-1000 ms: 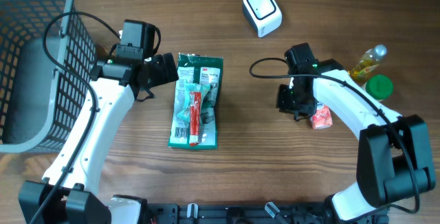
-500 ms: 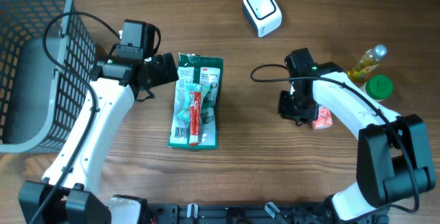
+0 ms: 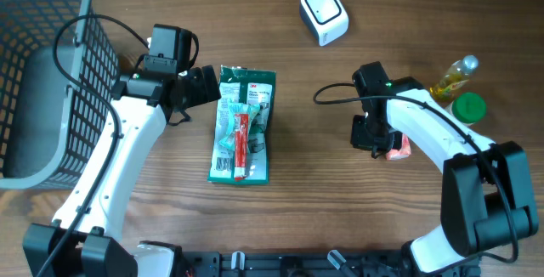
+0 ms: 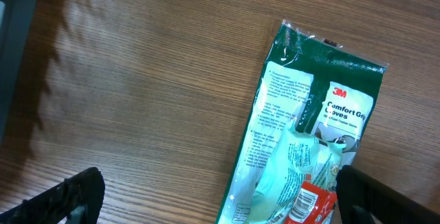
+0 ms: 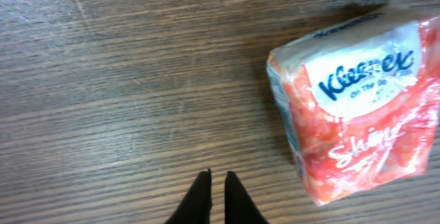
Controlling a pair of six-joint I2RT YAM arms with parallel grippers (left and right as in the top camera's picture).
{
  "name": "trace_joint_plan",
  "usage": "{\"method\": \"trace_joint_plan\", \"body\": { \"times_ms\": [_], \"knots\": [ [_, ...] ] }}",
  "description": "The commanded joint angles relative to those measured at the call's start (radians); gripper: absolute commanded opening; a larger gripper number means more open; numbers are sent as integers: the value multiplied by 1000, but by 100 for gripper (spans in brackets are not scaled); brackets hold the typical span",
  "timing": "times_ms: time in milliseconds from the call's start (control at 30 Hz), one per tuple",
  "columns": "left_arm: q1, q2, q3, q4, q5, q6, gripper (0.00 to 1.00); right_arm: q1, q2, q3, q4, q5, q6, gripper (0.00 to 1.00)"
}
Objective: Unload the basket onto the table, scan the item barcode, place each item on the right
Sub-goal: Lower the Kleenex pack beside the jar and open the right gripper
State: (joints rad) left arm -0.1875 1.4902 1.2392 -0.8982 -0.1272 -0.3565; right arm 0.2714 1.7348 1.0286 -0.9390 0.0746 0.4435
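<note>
Far left there's a grey basket (image 3: 34, 81), not part of this step as far as anyone can tell. The left end effector (image 3: 206, 85) hangs with its fingers spread wide apart, holding nothing, just beside the top edge of the green glove packet (image 3: 242, 124), which lies flat on the tabletop (image 3: 297, 192) with a red tube (image 3: 240, 137) on top of it.

The scanner (image 3: 324, 14) sits at the far edge, well apart from everything, white face up.

The action looks to be on the right. The right end effector (image 5: 216, 183) has its fingers pressed together on nothing at all, tips down at bare wood. The tissue pack (image 5: 350, 107), the likely item to scan, lies flat just beside them on the outer side, untouched. Beyond it stand an oil bottle (image 3: 455, 77) and a green lid (image 3: 467, 107).

So the step in hand is really a pickup that hasn't got hold of anything. To do it well, the right arm should spread its fingers, shift sideways until they straddle the pack across its narrow sides, then come down and pinch. The wrapper is soft and crinkly, so a gentle squeeze low on the pack should hold better than a hard one at the top. No barcode shows on the face that's up, so it's probably underneath or on a side; the grip should leave those faces clear so one can be turned toward the scanner.
</note>
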Motion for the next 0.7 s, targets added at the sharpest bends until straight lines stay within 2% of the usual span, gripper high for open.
{"method": "trace_joint_plan", "body": {
  "times_ms": [0, 333, 500, 667],
  "knots": [
    [5, -8, 16, -1, -9, 12, 100, 3, -20, -10, -6, 49, -22, 5],
    [5, -8, 16, -1, -9, 12, 100, 3, -20, -87, 54, 201, -16, 4],
    [5, -8, 16, -1, -9, 12, 100, -10, -20, -87, 53, 323, 60, 4],
    [5, -8, 16, -1, -9, 12, 100, -45, -20, -87, 62, 323, 82, 4]
  ]
}}
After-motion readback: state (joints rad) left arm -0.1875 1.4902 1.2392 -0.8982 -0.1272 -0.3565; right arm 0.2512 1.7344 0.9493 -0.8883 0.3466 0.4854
